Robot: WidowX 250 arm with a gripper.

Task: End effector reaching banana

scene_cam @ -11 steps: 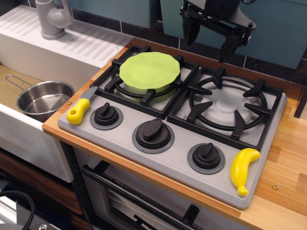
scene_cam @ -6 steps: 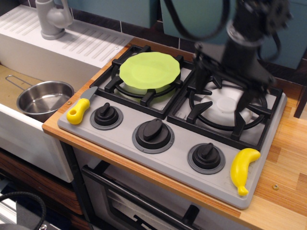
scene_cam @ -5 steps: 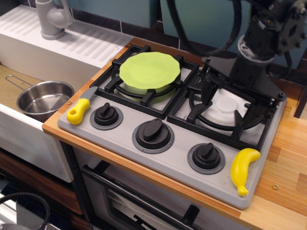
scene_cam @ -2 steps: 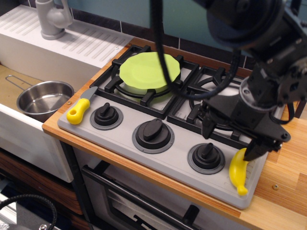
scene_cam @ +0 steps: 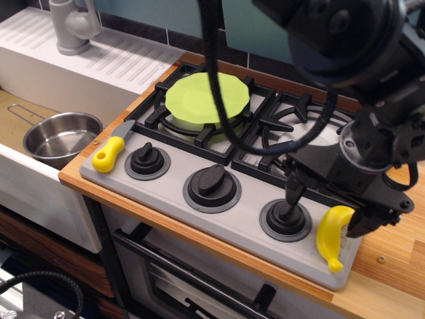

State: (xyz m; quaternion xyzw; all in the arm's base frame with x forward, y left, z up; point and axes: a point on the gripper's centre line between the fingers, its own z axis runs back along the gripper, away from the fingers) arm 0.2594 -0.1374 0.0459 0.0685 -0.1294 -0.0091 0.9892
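Observation:
The yellow toy banana [scene_cam: 329, 239] lies on the stove's grey front panel at the right corner, just right of the right-hand knob [scene_cam: 285, 216]. My black gripper [scene_cam: 328, 209] hangs low over the banana's upper end. It is open: one dark prong stands by the right knob, the other just right of the banana's top. The banana's top end is partly hidden by the gripper body. I cannot tell whether a prong touches it.
A green plate [scene_cam: 207, 98] sits on the left burner. A yellow-handled toy knife [scene_cam: 109, 154] lies at the stove's left front corner. A steel pot [scene_cam: 56, 136] sits in the sink by a grey faucet [scene_cam: 70, 26]. The wooden counter [scene_cam: 392, 266] borders the stove on the right.
The gripper came down from high at the back, across the right burner, to the stove's front right corner over the banana. The banana shifted slightly left.

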